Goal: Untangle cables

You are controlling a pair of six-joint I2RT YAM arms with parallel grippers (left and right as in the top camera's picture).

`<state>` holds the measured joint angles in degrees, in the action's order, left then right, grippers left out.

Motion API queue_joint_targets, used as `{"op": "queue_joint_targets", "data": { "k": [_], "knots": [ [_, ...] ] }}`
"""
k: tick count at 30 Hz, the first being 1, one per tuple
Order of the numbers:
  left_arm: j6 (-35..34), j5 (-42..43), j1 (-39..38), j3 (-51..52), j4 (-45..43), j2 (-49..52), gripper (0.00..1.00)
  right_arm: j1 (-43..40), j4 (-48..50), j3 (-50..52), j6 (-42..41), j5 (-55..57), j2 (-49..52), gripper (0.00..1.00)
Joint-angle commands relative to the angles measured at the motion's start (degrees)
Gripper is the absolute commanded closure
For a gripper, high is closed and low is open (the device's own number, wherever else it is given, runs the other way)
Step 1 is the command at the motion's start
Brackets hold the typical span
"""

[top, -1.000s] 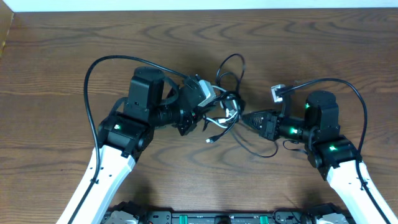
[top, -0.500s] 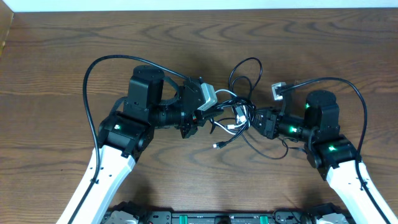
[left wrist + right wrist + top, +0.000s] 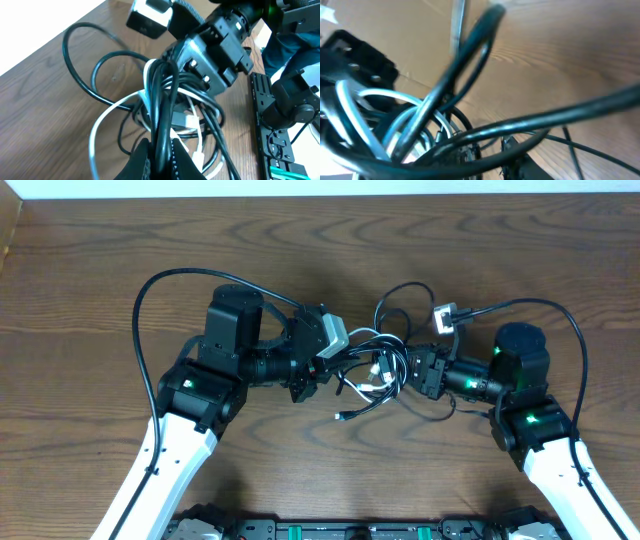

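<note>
Two arms reach in from the near edge of the wooden table and meet around its middle. On the left, the left gripper points to the right, straight into the knot. Seen from its own wrist, its fingers are pressed together on a bunch of black cords that climbs up from between them, so this claw is pinching the cables.

The cables sit bunched between the two grippers, black and white strands wound over one another. A white cord loops out to the side of the bunch and threads back through it. One black loop sticks out toward the far side of the table, and a small plug on a black lead shows just on the near side of the knot.

On the right, the right gripper noses into the tangle from the opposite side, right up against the strands. Its wrist view is a blur of cords close to the lens, and I cannot tell whether its jaws are spread or closed.
</note>
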<state>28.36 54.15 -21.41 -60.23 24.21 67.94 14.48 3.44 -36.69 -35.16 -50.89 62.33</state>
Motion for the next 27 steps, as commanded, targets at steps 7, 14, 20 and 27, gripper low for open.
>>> {"op": "queue_joint_targets", "data": {
  "k": [7,14,20,27],
  "knots": [
    [0.09,2.8,0.04,0.0,-0.15,1.4,0.92,2.91,0.87,-0.66,-1.18,-2.51,-0.17,0.73],
    [0.09,4.15,-1.38,0.0,-1.18,1.4,0.92,6.95,0.92,-0.66,-1.18,1.2,-0.17,0.69],
    [0.09,4.04,-3.43,0.0,-1.27,1.4,0.92,10.08,0.83,-0.66,-1.01,3.76,-0.15,0.68],
    [0.09,3.43,-3.8,0.0,-1.25,1.4,0.92,10.75,0.81,-0.66,-1.03,4.26,-0.15,0.69]
  ]
}}
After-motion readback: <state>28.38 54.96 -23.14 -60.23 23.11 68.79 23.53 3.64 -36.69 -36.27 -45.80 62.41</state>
